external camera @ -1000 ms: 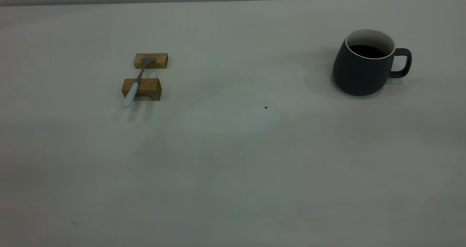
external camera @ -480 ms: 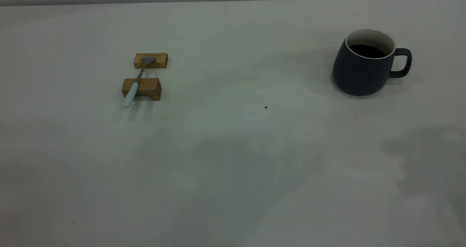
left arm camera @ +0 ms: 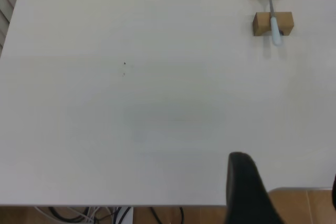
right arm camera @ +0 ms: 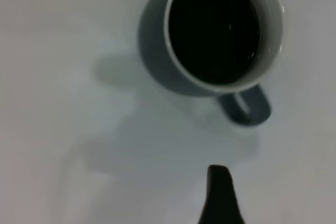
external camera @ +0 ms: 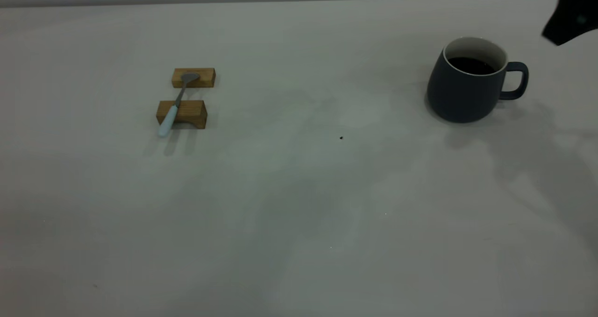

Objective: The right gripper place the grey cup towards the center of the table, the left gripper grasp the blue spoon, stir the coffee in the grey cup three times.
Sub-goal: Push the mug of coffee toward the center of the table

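Observation:
The grey cup (external camera: pixel 462 93) stands at the table's (external camera: pixel 299 205) right, handle pointing right, with dark coffee (external camera: pixel 472 65) inside. The blue spoon (external camera: pixel 171 111) lies across two tan wooden blocks on the left, bowl on the far block. My right gripper (external camera: pixel 571 19) hangs dark at the top right corner, above and right of the cup. In the right wrist view one of its fingers (right arm camera: pixel 219 195) shows short of the cup's handle (right arm camera: pixel 248 107), touching nothing. My left gripper (left arm camera: pixel 290 192) is open over the table's edge, far from the spoon (left arm camera: pixel 273 17).
The far wooden block (external camera: pixel 193 77) and the near one (external camera: pixel 182 114) hold the spoon off the table. A tiny dark speck (external camera: pixel 341 138) marks the middle. Brown floor and cables (left arm camera: pixel 105 214) show past the table edge in the left wrist view.
The right arm has come into the exterior view at the top right, and its shadow has swept across the table's right side. Cup and spoon have not moved.

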You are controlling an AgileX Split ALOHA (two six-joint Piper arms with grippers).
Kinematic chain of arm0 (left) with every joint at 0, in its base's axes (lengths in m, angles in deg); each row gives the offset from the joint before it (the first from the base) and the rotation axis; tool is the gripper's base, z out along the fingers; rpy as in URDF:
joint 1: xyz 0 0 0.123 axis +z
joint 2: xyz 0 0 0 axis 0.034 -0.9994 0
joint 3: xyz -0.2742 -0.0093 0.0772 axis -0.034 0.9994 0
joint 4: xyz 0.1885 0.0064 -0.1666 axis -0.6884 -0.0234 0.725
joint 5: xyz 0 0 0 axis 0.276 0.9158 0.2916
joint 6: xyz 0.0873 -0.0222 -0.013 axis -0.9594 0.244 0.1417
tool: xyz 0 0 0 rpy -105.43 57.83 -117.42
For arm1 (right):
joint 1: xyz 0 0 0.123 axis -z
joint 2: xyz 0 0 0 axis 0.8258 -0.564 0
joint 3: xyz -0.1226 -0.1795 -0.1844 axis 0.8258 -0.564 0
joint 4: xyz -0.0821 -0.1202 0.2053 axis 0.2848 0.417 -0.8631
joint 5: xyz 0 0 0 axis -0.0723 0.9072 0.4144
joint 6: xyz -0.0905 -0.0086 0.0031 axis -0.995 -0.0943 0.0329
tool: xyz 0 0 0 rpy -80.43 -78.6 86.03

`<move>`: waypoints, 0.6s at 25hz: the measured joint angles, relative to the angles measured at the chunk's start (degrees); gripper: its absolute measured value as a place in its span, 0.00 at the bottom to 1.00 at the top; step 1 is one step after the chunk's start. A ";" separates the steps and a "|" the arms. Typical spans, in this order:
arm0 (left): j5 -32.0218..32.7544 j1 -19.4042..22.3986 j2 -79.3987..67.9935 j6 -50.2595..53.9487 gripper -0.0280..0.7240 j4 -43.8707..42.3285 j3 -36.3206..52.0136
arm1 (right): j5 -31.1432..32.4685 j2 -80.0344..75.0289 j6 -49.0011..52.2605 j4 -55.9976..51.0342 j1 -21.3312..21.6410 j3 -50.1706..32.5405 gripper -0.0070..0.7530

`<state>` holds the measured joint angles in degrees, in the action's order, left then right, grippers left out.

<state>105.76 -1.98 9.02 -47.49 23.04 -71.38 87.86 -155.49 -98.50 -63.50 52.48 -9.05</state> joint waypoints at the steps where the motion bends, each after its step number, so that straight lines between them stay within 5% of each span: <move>1: 0.00 0.00 0.00 0.00 0.66 0.00 0.00 | -1.17 -2.21 -2.98 -0.70 0.39 1.03 0.78; 15: 0.00 0.00 0.00 0.00 0.66 0.00 0.00 | -13.55 -15.53 -14.29 -5.05 5.39 3.55 0.74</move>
<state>105.76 -1.98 9.02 -47.49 23.04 -71.38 74.31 -171.02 -112.79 -68.55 57.86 -5.50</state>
